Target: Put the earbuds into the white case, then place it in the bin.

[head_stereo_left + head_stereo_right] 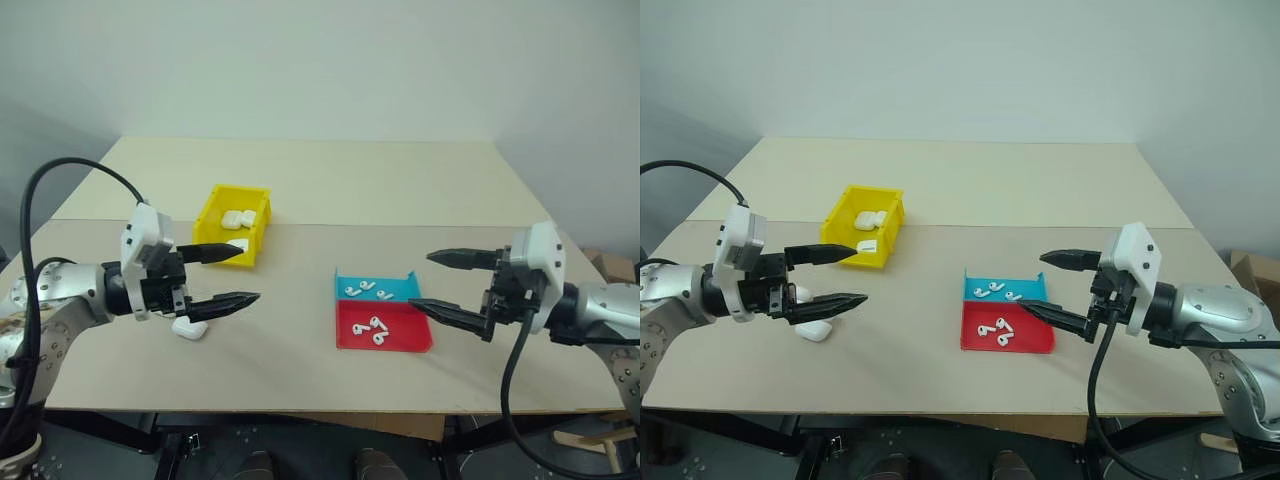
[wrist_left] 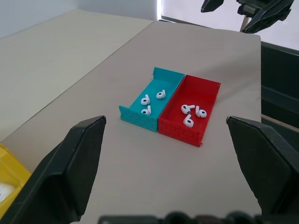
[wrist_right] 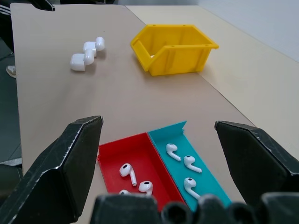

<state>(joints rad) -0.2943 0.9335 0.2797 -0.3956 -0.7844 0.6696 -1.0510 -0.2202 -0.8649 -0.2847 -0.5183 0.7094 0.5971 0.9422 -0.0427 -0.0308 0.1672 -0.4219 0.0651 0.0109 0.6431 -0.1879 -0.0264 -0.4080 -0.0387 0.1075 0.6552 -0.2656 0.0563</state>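
Note:
Several white earbuds (image 1: 376,327) lie in a flat red-and-blue tray (image 1: 410,342) right of the table's middle, three in the blue half (image 2: 146,103) and three in the red half (image 2: 190,113). A white case (image 1: 189,328) lies on the table just below my left gripper (image 1: 250,274), which hovers open and empty. A second case (image 3: 94,45) lies close beside it. The yellow bin (image 1: 210,218) stands behind the left gripper with white cases (image 1: 237,218) inside. My right gripper (image 1: 420,280) hangs open and empty just right of the tray.
The tan table (image 1: 300,180) stretches bare behind the bin and the tray. Its front edge (image 1: 300,408) runs well below both grippers. A black cable (image 1: 70,170) loops above my left arm.

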